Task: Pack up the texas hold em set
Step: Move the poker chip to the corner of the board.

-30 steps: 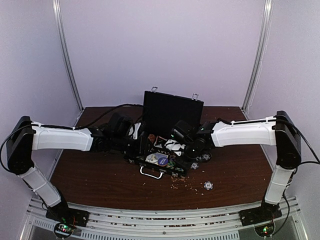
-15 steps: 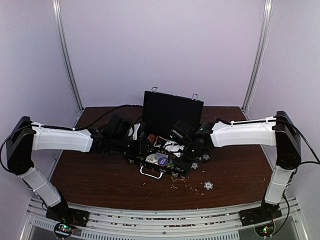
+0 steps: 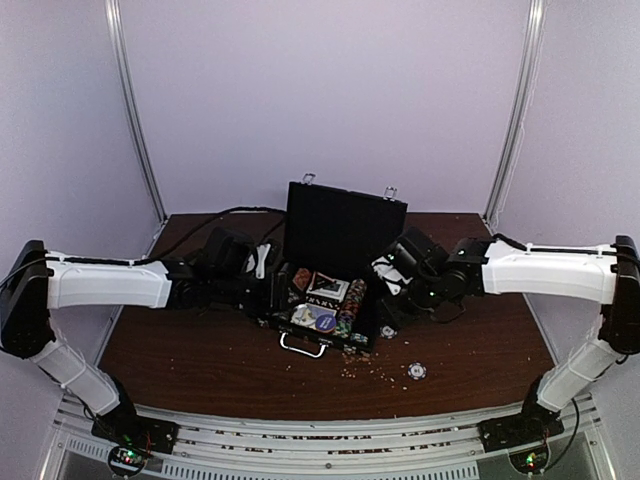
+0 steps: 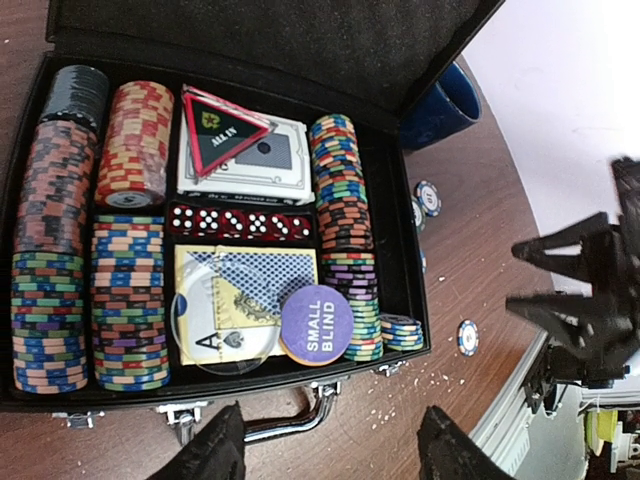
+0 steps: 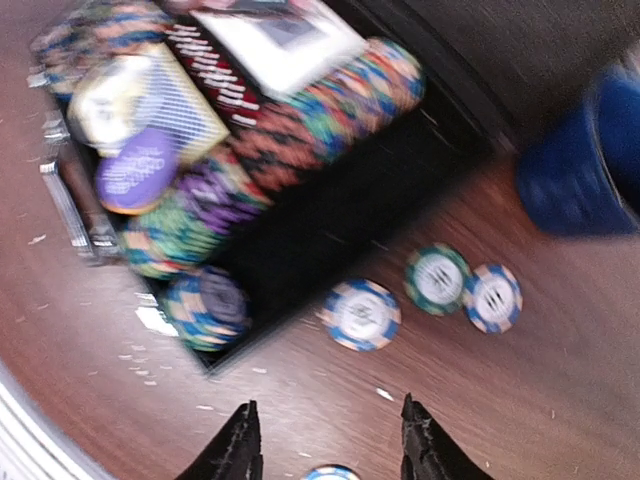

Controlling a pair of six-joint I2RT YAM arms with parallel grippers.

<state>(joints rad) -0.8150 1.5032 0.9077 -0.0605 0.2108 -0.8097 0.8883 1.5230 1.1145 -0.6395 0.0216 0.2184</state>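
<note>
The black briefcase (image 3: 290, 322) of the texas hold em set lies open mid-table, lid (image 3: 345, 230) upright. Inside are rows of striped chips (image 4: 130, 290), card decks (image 4: 245, 165), red dice (image 4: 240, 222) and a purple "SMALL BLIND" disc (image 4: 316, 324). A short chip stack (image 5: 205, 305) sits in the tray's right front corner. Three loose chips (image 5: 361, 314) lie on the wood right of the case, another (image 3: 416, 371) nearer the front. My left gripper (image 4: 335, 450) hovers open and empty over the silver handle (image 4: 290, 425). My right gripper (image 5: 328, 420) is open and empty above the table beside the loose chips.
A dark blue cup (image 5: 580, 170) stands right of the lid, behind the loose chips. Pale crumbs (image 3: 365, 368) are scattered on the brown table in front of the case. The metal rail (image 3: 320, 430) runs along the near edge.
My right gripper has opened and drawn back to the right, off the case, leaving the chip rows uncovered. The left arm has shifted slightly left, still open.
</note>
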